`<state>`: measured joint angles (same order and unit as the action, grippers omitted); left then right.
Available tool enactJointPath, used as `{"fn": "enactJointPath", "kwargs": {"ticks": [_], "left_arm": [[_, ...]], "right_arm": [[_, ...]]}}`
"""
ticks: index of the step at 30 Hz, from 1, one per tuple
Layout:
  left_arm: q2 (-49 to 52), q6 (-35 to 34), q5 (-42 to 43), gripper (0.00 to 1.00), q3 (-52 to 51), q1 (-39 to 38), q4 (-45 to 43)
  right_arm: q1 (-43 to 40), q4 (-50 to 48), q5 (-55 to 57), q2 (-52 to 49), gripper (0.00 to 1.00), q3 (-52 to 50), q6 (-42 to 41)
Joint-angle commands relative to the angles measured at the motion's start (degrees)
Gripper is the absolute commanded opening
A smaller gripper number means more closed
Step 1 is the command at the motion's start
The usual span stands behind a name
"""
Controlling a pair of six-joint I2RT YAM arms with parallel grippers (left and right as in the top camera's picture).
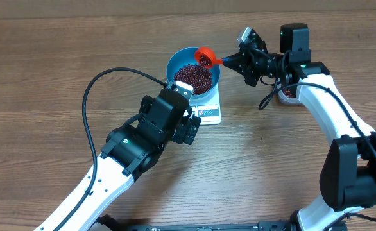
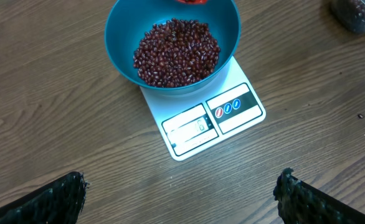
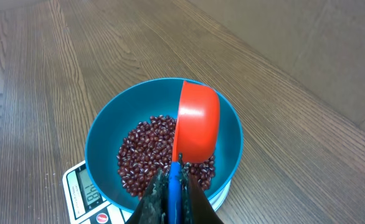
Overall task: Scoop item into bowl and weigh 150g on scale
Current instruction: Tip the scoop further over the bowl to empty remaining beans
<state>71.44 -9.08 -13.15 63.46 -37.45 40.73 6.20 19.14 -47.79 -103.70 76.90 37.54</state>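
While right fingers [image 3: 154, 200] clench the scoop [image 3: 198, 121] tipped over the bowl [image 3: 101, 134] on the scale [image 3: 81, 186] (left fingers [image 2: 307, 202] released, idle), pouring looks underway; next wants a gentle trickle.

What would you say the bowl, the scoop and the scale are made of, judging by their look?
Bowl: likely plastic, smooth teal with a soft, even sheen.
Scoop: probably plastic, glossy orange-red, with a blue handle end.
Scale: seemingly a smooth white plastic body, with a printed button panel.
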Motion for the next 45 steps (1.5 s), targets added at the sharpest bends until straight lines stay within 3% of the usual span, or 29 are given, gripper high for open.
{"fn": "enactJointPath", "kwargs": {"ticks": [1,7,45], "left_arm": [[0.5,-0.8,-0.8,1.0,0.5,0.3,-0.2],[0.5,-0.8,-0.8,1.0,0.5,0.3,-0.2],[0.5,-0.8,-0.8,1.0,0.5,0.3,-0.2]], "right_arm": [[0.3,-0.2,-0.7,-0.5,0.04,0.3,0.5],[0.3,0.9,-5.1,-0.5,0.04,0.3,0.5],[0.5,1.4,-3.3,-0.5,0.04,0.3,0.0]]}}
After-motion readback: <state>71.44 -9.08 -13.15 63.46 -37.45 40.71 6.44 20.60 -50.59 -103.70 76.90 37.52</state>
